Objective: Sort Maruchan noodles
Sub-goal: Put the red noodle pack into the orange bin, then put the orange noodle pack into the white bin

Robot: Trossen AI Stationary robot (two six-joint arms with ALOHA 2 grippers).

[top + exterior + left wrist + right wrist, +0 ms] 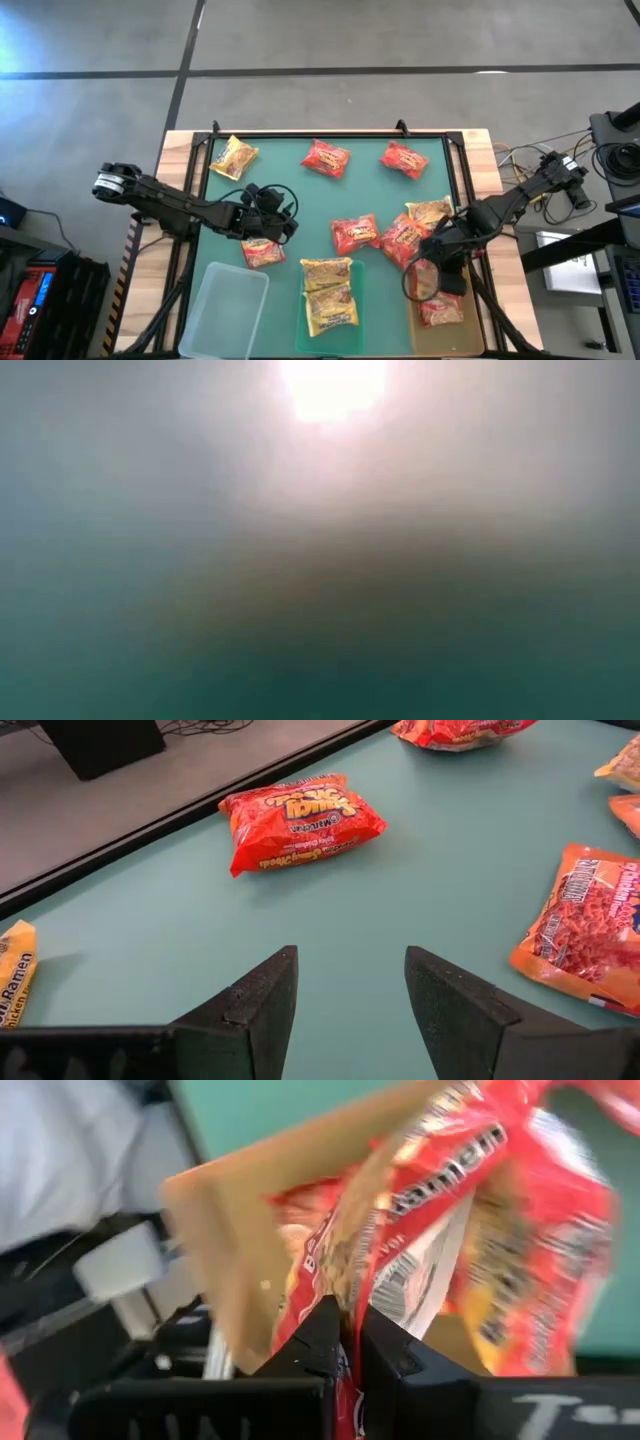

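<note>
Green matting covers the table (380, 205) under me, with bare concrete floor beyond its far edge. My right pincer (347, 1342) is pinched fully shut on the crinkled edge of a red noodle packet (480, 1210), which dangles from my fingers over the tan tray (428, 335) at the near right corner; one red packet (441, 311) already lies in that tray. To do this well, I judge I should lower until the packet hangs inside the tray walls before letting go, so it drops flat rather than catching the rim.

My left pincer (350, 1010) stands partly open and empty, hovering low over the mat just beyond a red-orange packet (262, 252) near the clear tray (225, 300). Two yellow packets (328, 290) fill the middle tray. Loose ones remain: a yellow packet (235, 157) and two red (326, 157) (404, 158) along the far edge, more clustered at centre (356, 234). The low view shows nothing usable.
</note>
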